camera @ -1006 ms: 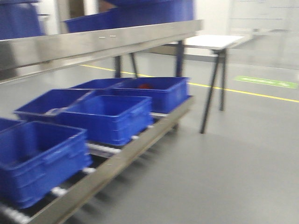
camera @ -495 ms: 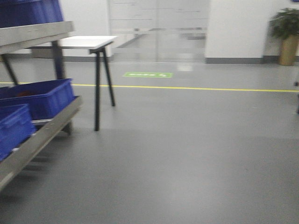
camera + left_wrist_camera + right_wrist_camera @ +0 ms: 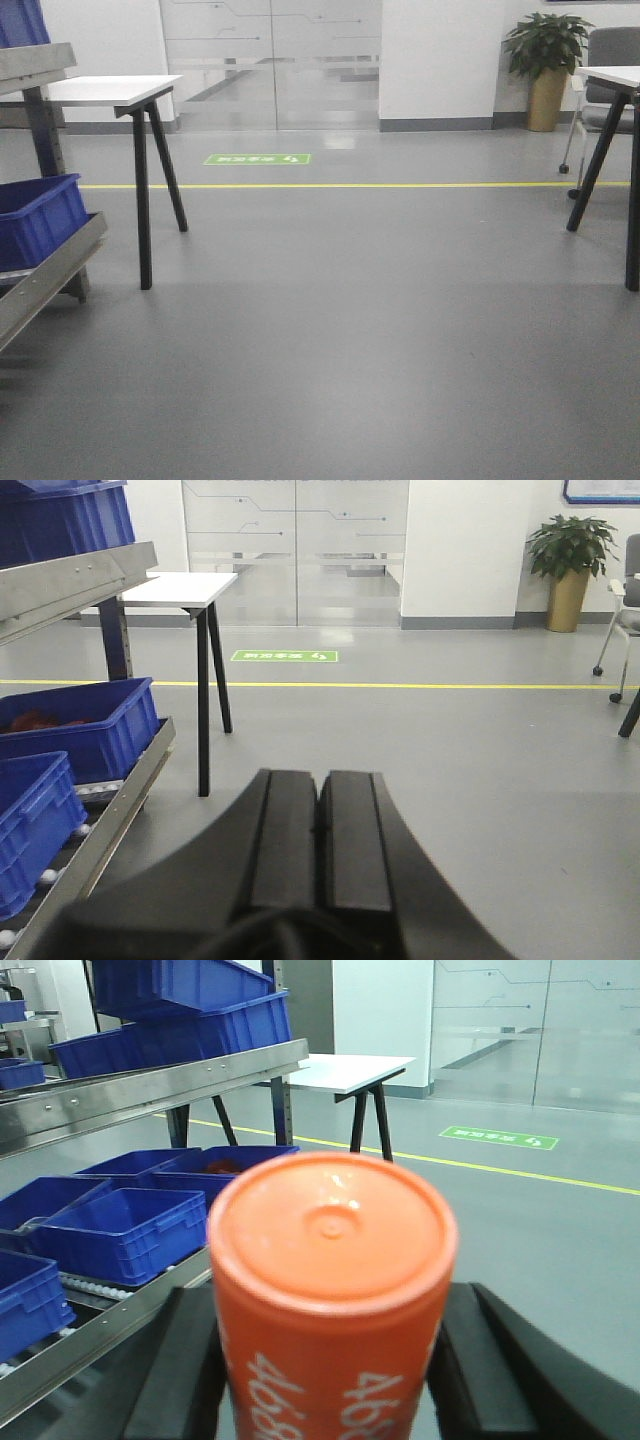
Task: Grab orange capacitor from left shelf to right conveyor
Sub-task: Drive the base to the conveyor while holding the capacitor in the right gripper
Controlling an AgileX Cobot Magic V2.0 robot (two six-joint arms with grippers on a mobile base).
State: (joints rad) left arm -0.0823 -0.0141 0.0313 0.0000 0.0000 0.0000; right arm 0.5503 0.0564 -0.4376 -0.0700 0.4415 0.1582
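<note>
Filling the lower centre of the right wrist view: one glossy orange cylindrical capacitor [image 3: 332, 1250], flat top with a small central dimple; lower body cut off by the frame edge; white "4680" print upside down, only two runs legible. Right gripper [image 3: 335, 1370]: two black fingers [image 3: 185, 1360], one pressed against each side of the capacitor, holding it upright in the air, off the shelf; fingers out of focus, gripper body out of frame. Left gripper [image 3: 318, 820]: two black fingers [image 3: 285, 830] closed flat against each other, nothing between; base cut off at the bottom edge. Long stainless-steel shelf with a shiny front lip [image 3: 150, 1085]: one, toward the view's left, well apart from the held capacitor; near end out of frame. Blue plastic bins [image 3: 115, 1230]: five countable on the roller track below the shelf, more above it, stacked and cropped; one lower bin holds something red, too blurred to identify. White-topped tables with black splayed legs [image 3: 100, 90]: two in the front view, the right one [image 3: 610, 75] cropped. Potted green plant in a tan pot [image 3: 547, 60]: one. Grey chair [image 3: 612, 45]: one, partly hidden behind the right table. Grey floor [image 3: 330, 330]: one yellow line [image 3: 350, 185], one green marking [image 3: 257, 159], text illegible; frosted glass doors [image 3: 270, 60] behind.
</note>
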